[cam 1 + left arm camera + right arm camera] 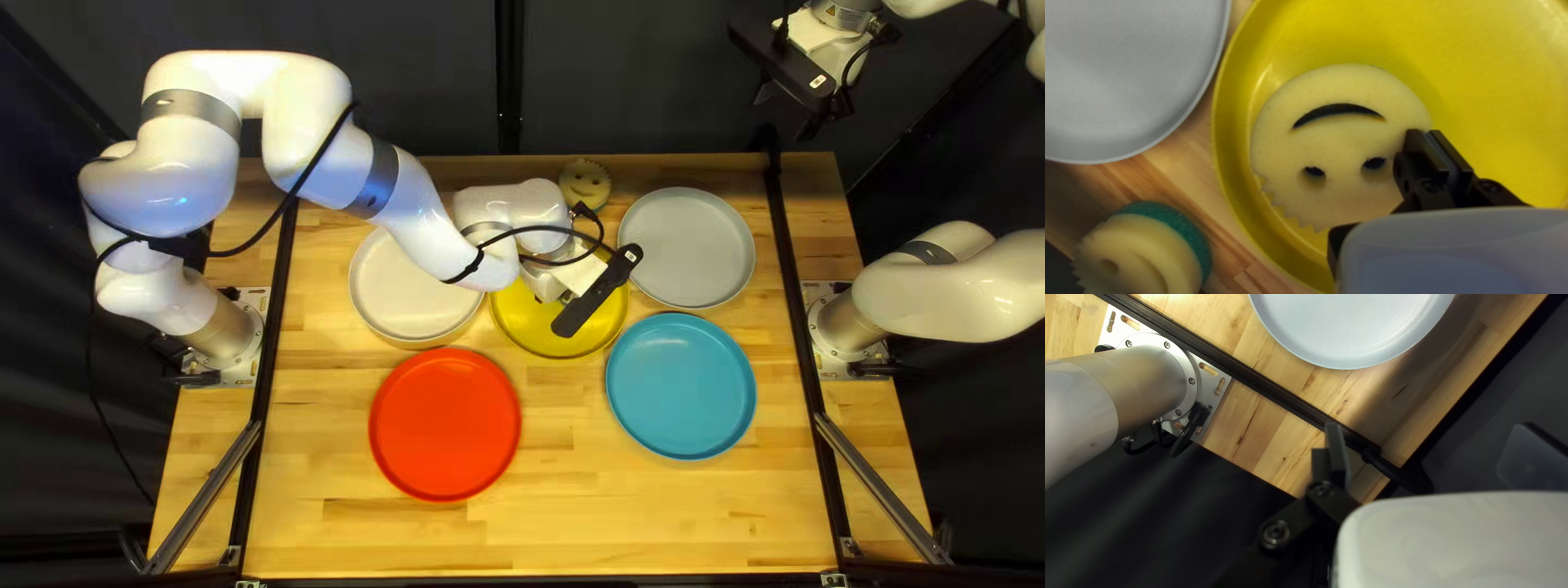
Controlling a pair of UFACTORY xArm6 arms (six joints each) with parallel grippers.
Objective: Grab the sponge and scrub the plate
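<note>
A round, cream, smiling foam sponge [1339,144] lies flat on a round yellow plate [1492,81], mostly beside the nearer left gripper [1432,134], closed, nothing visible between its fingertips; the right gripper [1430,433] (raised well apart) gapes empty.

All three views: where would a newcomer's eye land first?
The smiling sponge in the yellow plate, with the left gripper over its edge, in the left wrist view. Then the red plate and the blue plate, side by side toward the near edge of the table in the top left view.
</note>
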